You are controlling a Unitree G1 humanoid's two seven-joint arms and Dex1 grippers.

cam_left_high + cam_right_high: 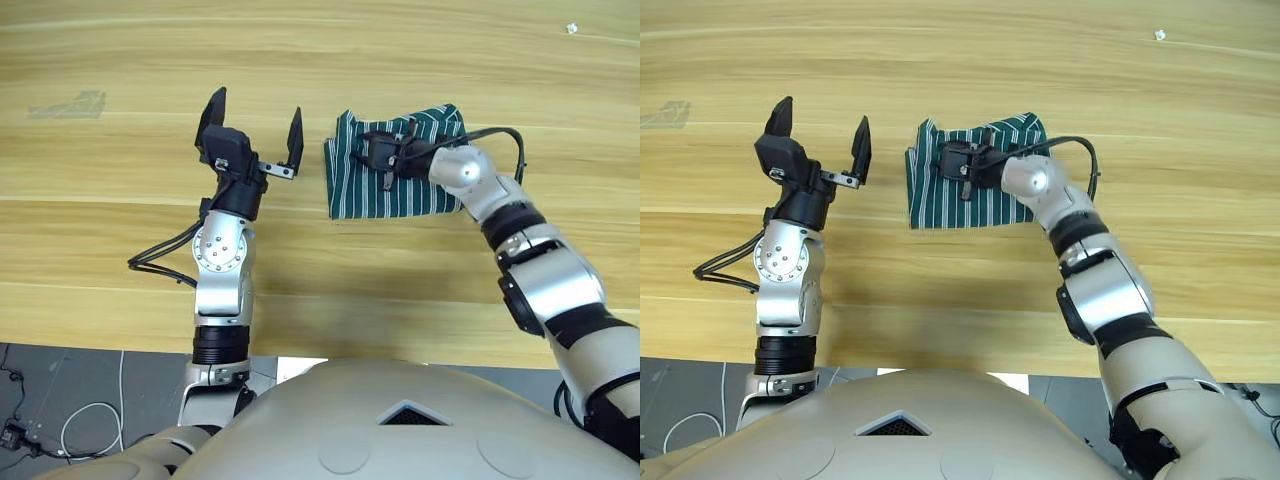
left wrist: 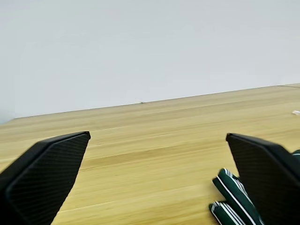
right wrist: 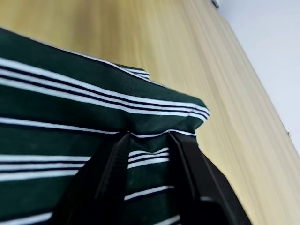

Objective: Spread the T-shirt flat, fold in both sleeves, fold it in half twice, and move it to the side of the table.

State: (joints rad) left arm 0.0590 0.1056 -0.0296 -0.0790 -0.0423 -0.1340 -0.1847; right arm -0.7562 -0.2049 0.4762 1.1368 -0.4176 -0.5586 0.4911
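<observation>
Folded striped T-shirt [image 1: 380,190] on table [image 1: 120,230]: soft, light, prone to unfolding; best gripped through all layers at edge. Right tool [image 1: 375,152] narrow, pinching T-shirt's top. Left tool [image 1: 257,108] wide, empty, just beside T-shirt.

Dark green, white-striped T-shirt [image 1: 400,165]

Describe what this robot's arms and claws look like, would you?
Both arms are silver-grey shells joined by black rings and bands. The left arm has a round joint disc dotted with screws, and black cables loop out beside it. The right arm carries a black cable arching over its wrist. Each ends in black jaws; the left's two fingers are flat, pointed, woven-textured.
</observation>
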